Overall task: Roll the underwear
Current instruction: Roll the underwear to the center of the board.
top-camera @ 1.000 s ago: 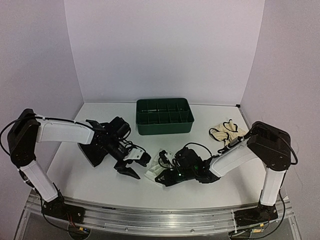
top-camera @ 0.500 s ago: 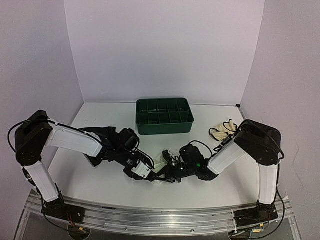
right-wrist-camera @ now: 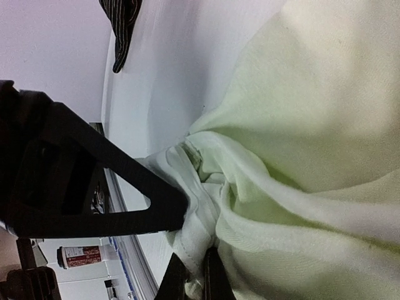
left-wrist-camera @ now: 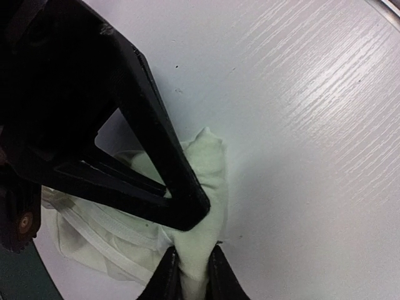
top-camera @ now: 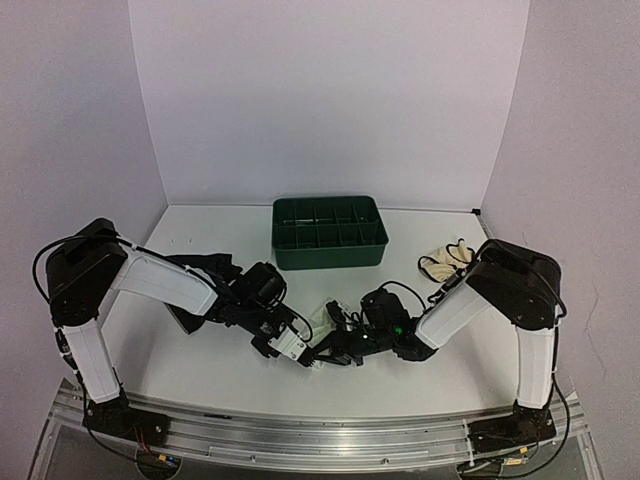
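- Pale mint-white underwear (left-wrist-camera: pixel 206 169) lies bunched on the white worktop (top-camera: pixel 230 385) near its front edge, between the two arms and well apart from the dark green compartmented tray (top-camera: pixel 330 258).
- The left hand (left-wrist-camera: pixel 190 278) pinches one fold of this garment. The right hand (right-wrist-camera: pixel 190 275) is pressed together on another fold of the same cloth.
- We judge the step to be the take-up: the cloth is gripped at two places and no roll has formed.
- The next move calls for opening the right hand to let go of its fold, while the left keeps hold.
- The cream underwear with dark edging (top-camera: pixel 450 262) and the black striped underwear (right-wrist-camera: pixel 122 25) lie apart, unrolled.
- The only label we see is red and white, on a small container (right-wrist-camera: pixel 78 256) beyond the worktop, and we cannot read it. The cloth shows no brand.
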